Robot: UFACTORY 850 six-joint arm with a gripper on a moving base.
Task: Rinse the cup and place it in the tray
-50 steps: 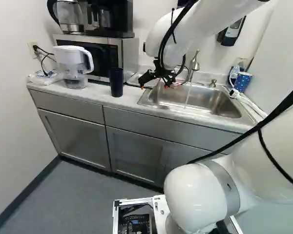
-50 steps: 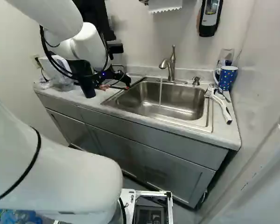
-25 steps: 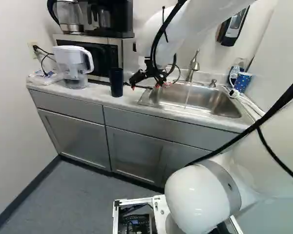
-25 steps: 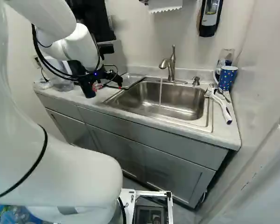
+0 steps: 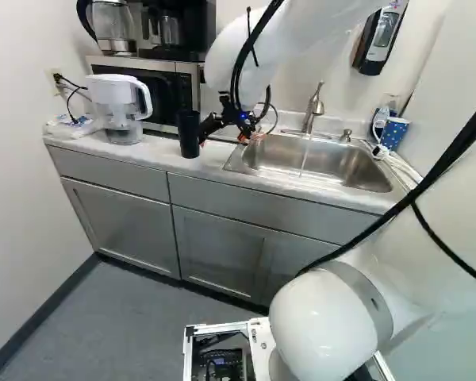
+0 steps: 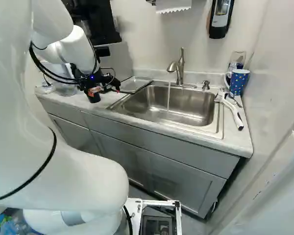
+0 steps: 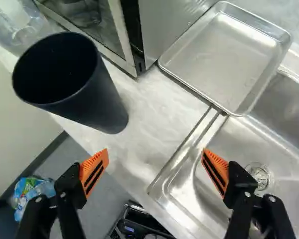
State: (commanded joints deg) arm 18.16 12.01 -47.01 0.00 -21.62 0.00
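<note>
My gripper hangs over the counter just right of the dark cup in the left base view. In the wrist view the gripper is open, its orange pads wide apart and nothing between them. The upright, empty-looking cup stands ahead of the fingers, toward one side. An empty metal tray lies ahead toward the other side, beside the sink. Water runs from the faucet into the sink; the gripper partly covers the cup in the right base view.
A microwave stands behind the cup, and a water pitcher is left of it in the left base view. At the sink's far right in the right base view are a dotted blue mug and a brush.
My arm has swung left in the base views, bringing the gripper from over the sink's edge to beside the cup. The cup and tray have not moved.
</note>
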